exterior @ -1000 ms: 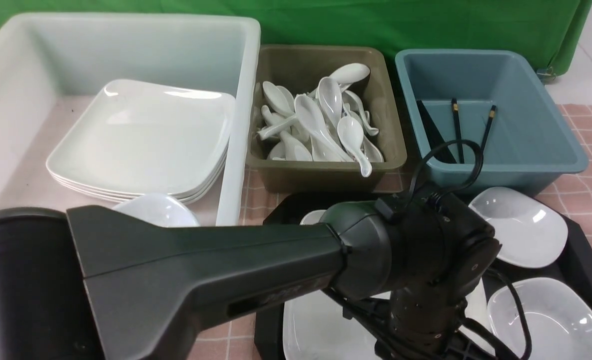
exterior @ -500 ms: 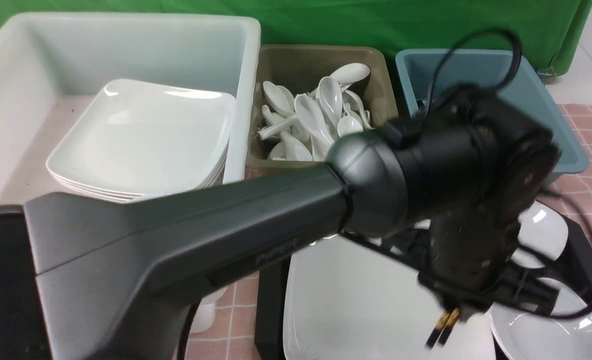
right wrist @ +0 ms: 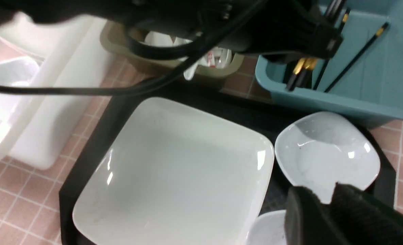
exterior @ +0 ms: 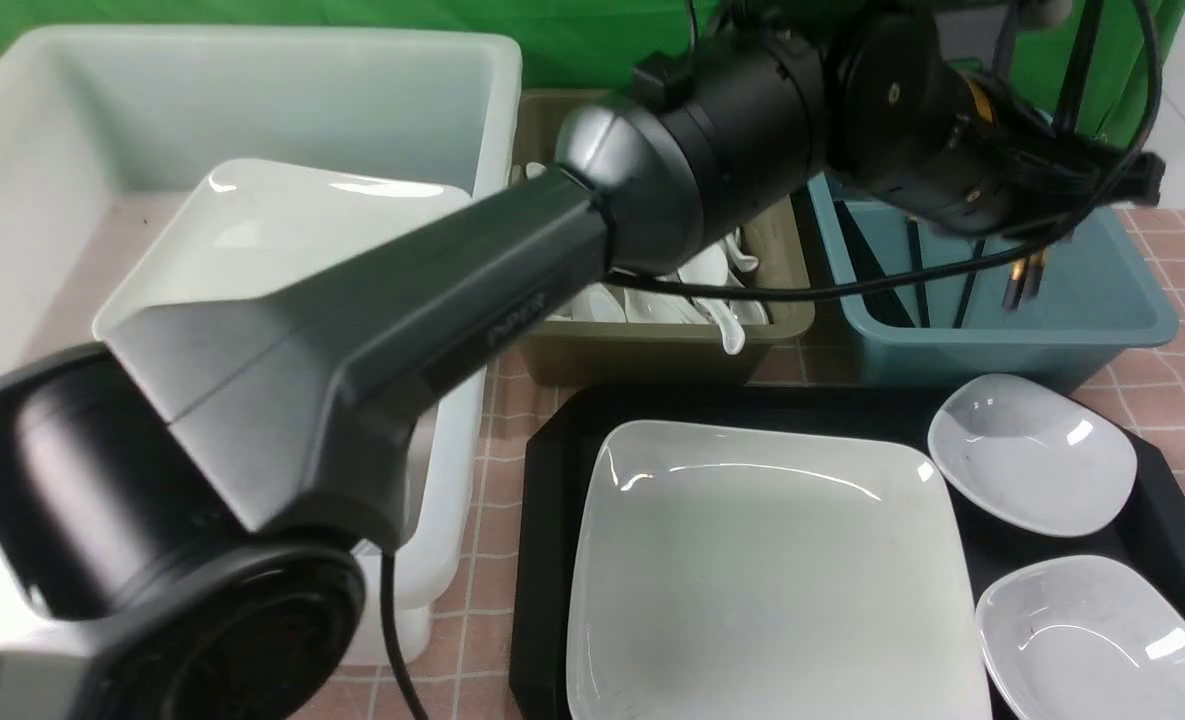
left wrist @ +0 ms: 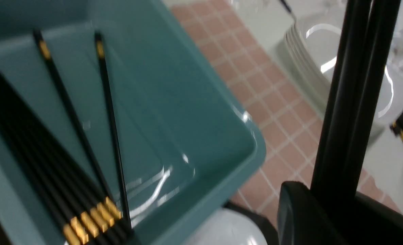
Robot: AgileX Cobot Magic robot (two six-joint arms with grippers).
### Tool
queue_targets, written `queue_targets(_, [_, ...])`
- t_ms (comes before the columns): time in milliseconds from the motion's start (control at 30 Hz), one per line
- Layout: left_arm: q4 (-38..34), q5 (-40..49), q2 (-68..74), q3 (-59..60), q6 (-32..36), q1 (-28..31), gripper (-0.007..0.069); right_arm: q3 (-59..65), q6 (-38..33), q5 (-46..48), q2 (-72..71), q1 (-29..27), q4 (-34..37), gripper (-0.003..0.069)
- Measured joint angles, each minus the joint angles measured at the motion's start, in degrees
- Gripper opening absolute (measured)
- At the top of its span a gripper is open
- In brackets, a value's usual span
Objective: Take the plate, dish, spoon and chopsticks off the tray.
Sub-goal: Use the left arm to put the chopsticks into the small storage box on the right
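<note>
The left wrist view shows the left pincer (left wrist: 310, 204) closed on the chopsticks (left wrist: 354, 102), beside the blue tub (left wrist: 221, 102); the front view mostly hides that grip. Since earlier, they have risen off the plate (exterior: 772, 580), which lies at the tray's (exterior: 542, 560) centre to nine o'clock. The right pincer (right wrist: 327, 200) looks nearly closed, empty.

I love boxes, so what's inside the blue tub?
Lots of black chopsticks with gold bands lie in the blue tub. Two lie apart; the others are bunched along one side. Whatever is beneath that bunch is covered, so I can't tell.
</note>
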Motion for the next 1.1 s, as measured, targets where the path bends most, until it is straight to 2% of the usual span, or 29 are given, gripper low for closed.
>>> queue_targets(67, [0.61, -3.81, 0.9, -0.04, 0.41, 0.1, 0.0088, 0.0, 0.57, 0.0, -0.26, 0.0, 0.0, 0.0175])
queue_targets(100, [2.25, -9.03, 2.66, -0.04, 0.82, 0.11, 0.0088, 0.0, 0.8, -0.37, -0.52, 0.0, 0.0, 0.0177])
queue_targets(167, [3.58, -11.6, 3.85, -0.04, 1.09, 0.11, 0.0088, 0.0, 0.8, -0.92, -0.7, 0.0, 0.0, 0.0177])
queue_targets(267, [7.05, -18.39, 7.12, -0.04, 1.29, 0.21, 0.0088, 1.21, 0.68, -7.3, -1.55, 0.0, -2.67, 0.0174])
queue_targets(367, [9.78, -20.22, 8.53, -0.04, 1.29, 0.32, 0.0088, 2.39, 1.39, -11.34, -1.75, 0.0, -5.29, 0.0147])
queue_targets(433, [12.52, -21.54, 9.91, -0.04, 1.29, 0.44, 0.0088, 4.52, 2.34, -15.75, -1.8, 0.0, -7.21, 0.007])
queue_targets(533, [14.96, -22.08, 11.02, -0.04, 1.43, 0.57, 0.0088, 6.66, 2.36, -19.05, -1.8, 0.0, -7.59, 0.003])
queue_targets(900, [16.79, -23.47, 13.48, -0.04, 1.43, 3.75, 0.0088, 7.86, 2.36, -21.83, -1.8, 0.0, -7.77, 0.003])
queue_targets(1100, [16.16, -23.21, 14.62, -0.04, 1.21, 4.18, 0.0121, 7.86, 2.36, -22.37, -1.8, 0.0, -7.83, 0.003])
